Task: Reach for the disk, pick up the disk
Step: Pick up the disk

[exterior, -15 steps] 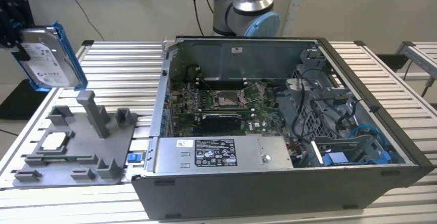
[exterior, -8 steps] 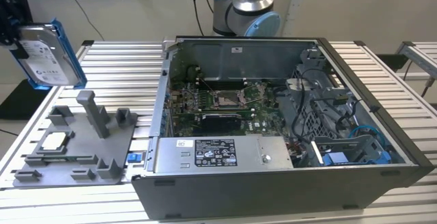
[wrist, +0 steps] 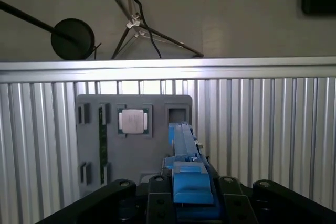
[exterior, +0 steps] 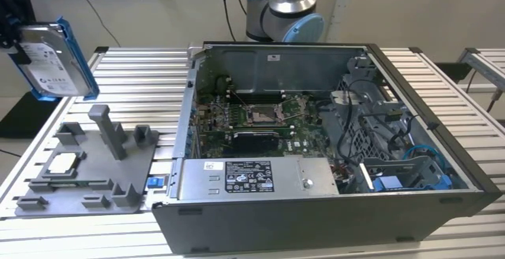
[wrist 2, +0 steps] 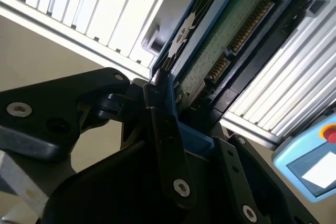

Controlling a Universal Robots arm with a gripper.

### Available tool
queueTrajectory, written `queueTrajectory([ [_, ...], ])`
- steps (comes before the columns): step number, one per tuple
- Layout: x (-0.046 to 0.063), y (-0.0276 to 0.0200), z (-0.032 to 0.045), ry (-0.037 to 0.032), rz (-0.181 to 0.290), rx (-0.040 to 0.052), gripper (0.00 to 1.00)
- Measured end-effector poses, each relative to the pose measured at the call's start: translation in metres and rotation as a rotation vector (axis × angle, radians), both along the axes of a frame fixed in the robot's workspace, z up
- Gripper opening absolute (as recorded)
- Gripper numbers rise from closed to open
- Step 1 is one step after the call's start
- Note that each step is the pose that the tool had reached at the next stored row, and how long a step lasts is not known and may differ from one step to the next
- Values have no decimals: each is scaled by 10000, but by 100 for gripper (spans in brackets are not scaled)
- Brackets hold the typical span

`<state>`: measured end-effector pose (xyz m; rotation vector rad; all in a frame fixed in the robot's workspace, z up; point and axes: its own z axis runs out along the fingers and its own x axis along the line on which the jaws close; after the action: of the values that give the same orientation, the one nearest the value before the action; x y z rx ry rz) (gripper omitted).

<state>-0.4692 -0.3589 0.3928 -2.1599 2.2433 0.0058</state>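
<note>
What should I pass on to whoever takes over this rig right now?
Gripper: fingers shut on the bright blue plastic bracket of the silver-grey metal hard drive disk.
Disk: held on edge in the air, clear of the slatted metal table, at the exterior view's left of the open black computer case, roughly over the grey plastic fixture plate.
Done: reach and pick-up.
Left: nothing of those two steps.
</note>
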Motion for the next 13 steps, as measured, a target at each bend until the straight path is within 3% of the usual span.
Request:
queueTrajectory([
  [13, -7, 0, 59, -46, 0, 1, 0],
])
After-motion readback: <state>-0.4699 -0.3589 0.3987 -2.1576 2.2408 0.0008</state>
